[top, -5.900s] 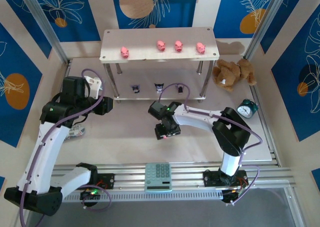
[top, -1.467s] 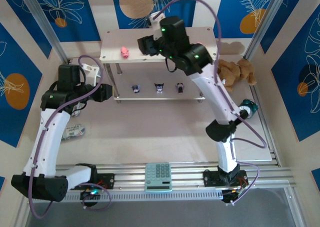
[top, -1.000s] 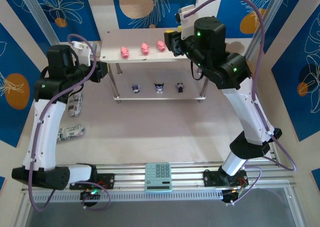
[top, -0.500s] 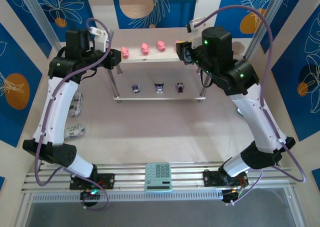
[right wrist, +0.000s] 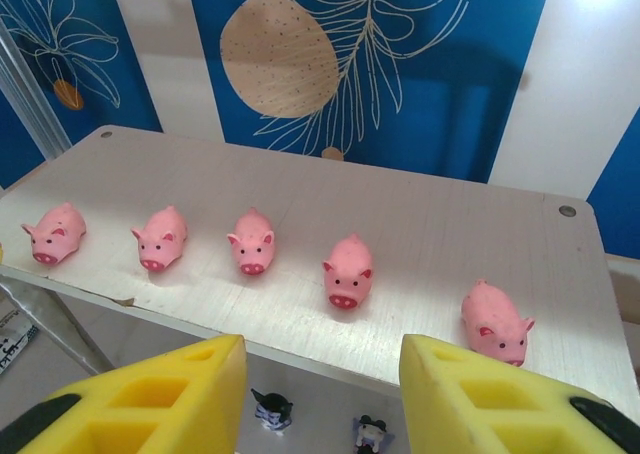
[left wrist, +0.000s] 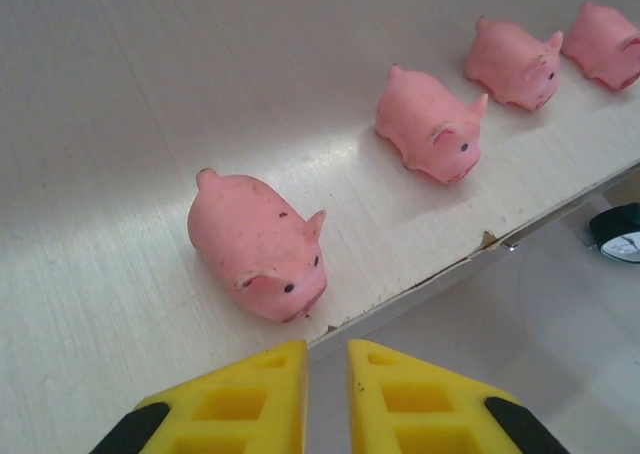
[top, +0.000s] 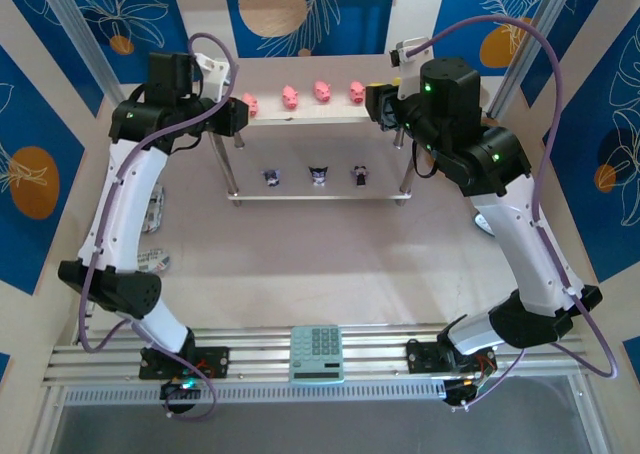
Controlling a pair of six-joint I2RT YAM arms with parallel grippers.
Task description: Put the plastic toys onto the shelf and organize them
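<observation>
Since the frame half a second back, your left gripper [left wrist: 327, 359] has edged up to the leftmost pig [left wrist: 262, 244] and your right gripper [right wrist: 320, 359] has drawn rightward. Left fingers are almost together and empty; right are partly open and empty. Five pink pigs [right wrist: 252, 240] line the shelf [right wrist: 420, 204] top, with dark figurines [top: 318, 175] on the level below. Placing looks done; next, even out the spacing.

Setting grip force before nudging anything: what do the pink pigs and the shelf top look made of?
The pink pigs look like moulded plastic or rubber, possibly soft: matte with a faint sheen and rounded bodies. The shelf top looks like laminated board with a pale wood-grain print; its front edge is chipped.
</observation>
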